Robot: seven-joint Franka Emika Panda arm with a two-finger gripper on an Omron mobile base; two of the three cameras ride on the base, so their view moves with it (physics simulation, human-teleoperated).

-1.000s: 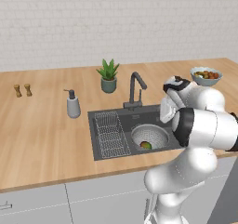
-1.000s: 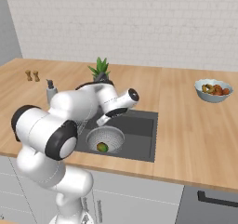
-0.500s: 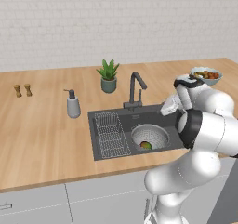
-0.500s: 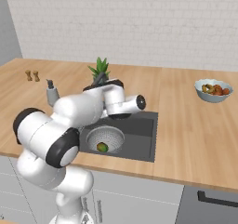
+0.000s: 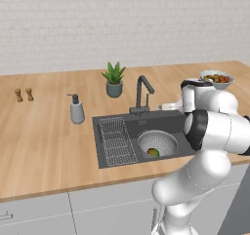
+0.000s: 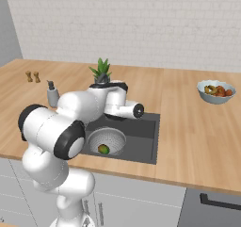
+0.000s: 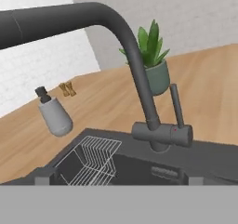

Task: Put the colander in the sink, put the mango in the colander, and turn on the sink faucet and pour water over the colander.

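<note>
With the colander (image 5: 157, 144) already sitting at the right of the sink (image 5: 113, 156) near the frame's centre and the mango (image 5: 153, 152) lying inside it, the faucet (image 7: 139, 86) is being lined up in the hand view, so the upright side lever (image 7: 176, 108) at centre right is judged best approached squarely and pushed without knocking the spout off the colander. The gripper (image 5: 165, 106) is being held wide, gripping nothing, just right of the faucet. A wooden table (image 5: 44, 136) is carrying a soap dispenser (image 5: 76, 109) left of the sink, a potted plant (image 5: 114, 79) behind it and a fruit bowl (image 5: 217, 78) at right, under a pale brick wall (image 5: 122, 24).
</note>
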